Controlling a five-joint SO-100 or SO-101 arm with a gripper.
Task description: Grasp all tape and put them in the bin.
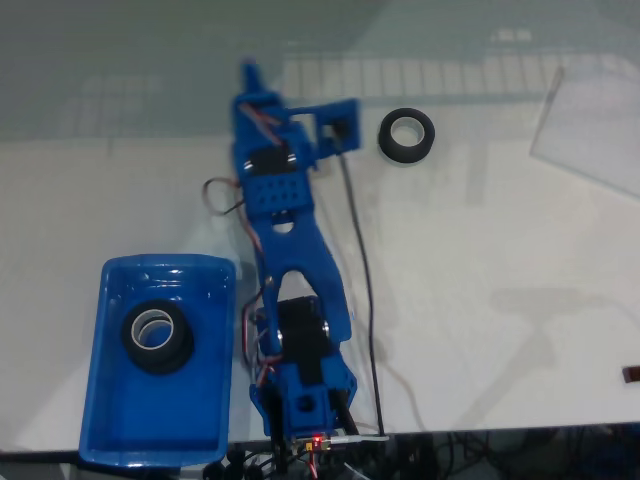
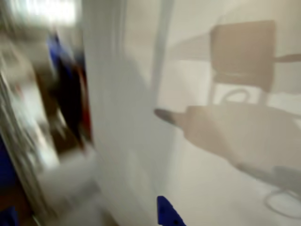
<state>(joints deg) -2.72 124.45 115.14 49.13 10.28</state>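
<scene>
One black tape roll (image 1: 407, 135) with a pale core lies flat on the white table at the upper middle, right of the arm's wrist. Another tape roll (image 1: 158, 337) lies inside the glossy blue bin (image 1: 196, 410) at the lower left; it looks thick, and I cannot tell whether it is a single roll. The blue arm reaches up the picture from its base at the bottom edge. Its gripper (image 1: 251, 76) is at the top, left of the free roll and apart from it. In the blurred wrist view one blue fingertip (image 2: 167, 214) shows, with nothing held.
A black cable (image 1: 360, 280) runs along the table right of the arm. A clear plastic sheet (image 1: 590, 130) lies at the upper right. A small dark object (image 1: 632, 374) sits at the right edge. The table's front edge runs along the bottom.
</scene>
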